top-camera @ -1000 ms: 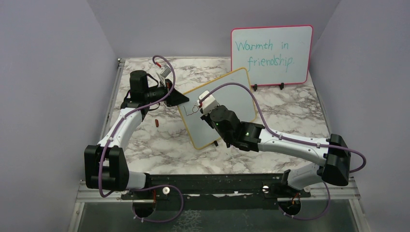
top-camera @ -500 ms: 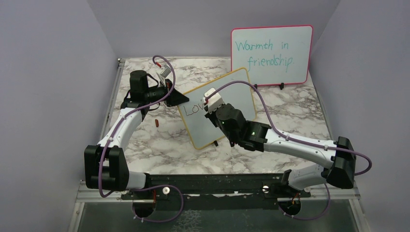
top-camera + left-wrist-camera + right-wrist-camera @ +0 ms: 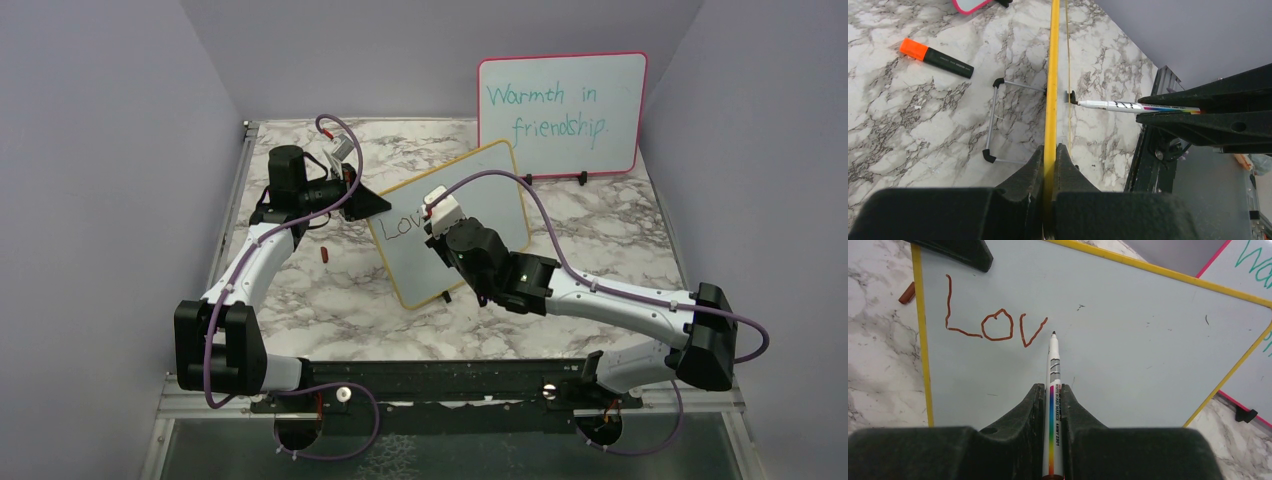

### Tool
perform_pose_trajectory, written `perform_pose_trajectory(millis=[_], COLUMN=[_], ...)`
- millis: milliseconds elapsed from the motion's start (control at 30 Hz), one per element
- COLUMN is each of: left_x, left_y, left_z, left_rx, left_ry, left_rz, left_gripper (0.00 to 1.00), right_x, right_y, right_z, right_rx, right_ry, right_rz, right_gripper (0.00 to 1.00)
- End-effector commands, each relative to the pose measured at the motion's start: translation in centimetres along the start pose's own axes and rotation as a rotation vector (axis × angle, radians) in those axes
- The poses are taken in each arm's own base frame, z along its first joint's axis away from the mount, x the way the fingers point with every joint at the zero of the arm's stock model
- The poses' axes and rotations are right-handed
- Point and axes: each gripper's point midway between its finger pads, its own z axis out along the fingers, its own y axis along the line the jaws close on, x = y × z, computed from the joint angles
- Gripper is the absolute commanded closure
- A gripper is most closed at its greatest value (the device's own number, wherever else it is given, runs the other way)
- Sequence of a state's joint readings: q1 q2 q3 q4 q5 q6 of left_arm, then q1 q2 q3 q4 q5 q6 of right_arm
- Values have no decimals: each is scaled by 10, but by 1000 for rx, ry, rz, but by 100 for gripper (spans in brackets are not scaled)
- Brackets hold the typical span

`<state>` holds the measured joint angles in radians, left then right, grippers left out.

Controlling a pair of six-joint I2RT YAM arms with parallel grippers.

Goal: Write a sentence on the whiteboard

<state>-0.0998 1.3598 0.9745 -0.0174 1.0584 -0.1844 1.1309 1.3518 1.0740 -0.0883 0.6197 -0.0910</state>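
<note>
The whiteboard point(image 3: 500, 190) with a yellow frame stands tilted on the marble table. My left gripper point(image 3: 365, 205) is shut on its left edge, and the left wrist view shows the jaws clamped on the yellow frame point(image 3: 1050, 100). The sentence reads "Lov" point(image 3: 995, 322) in dark reddish strokes at the board's upper left, also visible in the top view point(image 3: 400, 226). My right gripper point(image 3: 1053, 390) is shut on a white marker point(image 3: 1054, 370) with a rainbow stripe. The marker tip is just right of the "v", at or very near the board point(image 3: 1148, 350).
A pink-framed board point(image 3: 560, 110) with teal writing stands at the back right. An orange-capped black marker point(image 3: 935, 56) and a wire stand point(image 3: 998, 120) lie behind the whiteboard. A small red cap point(image 3: 325, 254) lies left of it.
My right gripper has moved slightly right across the board with the marker. The visible writing has grown from "Lo" to "Lov". The left arm has not moved.
</note>
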Motion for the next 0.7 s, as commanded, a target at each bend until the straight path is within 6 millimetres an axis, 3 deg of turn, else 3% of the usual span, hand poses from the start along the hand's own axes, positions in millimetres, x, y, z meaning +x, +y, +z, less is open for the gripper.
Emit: perform_pose_trajectory(millis=[0, 667], left_x=[29, 29], left_y=[12, 13], left_z=[8, 8], left_rx=[-36, -37], left_ry=[76, 77], left_rz=[-12, -15], left_gripper=[100, 100], right_x=[5, 12], right_y=[4, 8], right_z=[2, 6], right_rx=[-17, -33], right_ry=[12, 30], right_rz=[11, 11], right_gripper=[99, 99])
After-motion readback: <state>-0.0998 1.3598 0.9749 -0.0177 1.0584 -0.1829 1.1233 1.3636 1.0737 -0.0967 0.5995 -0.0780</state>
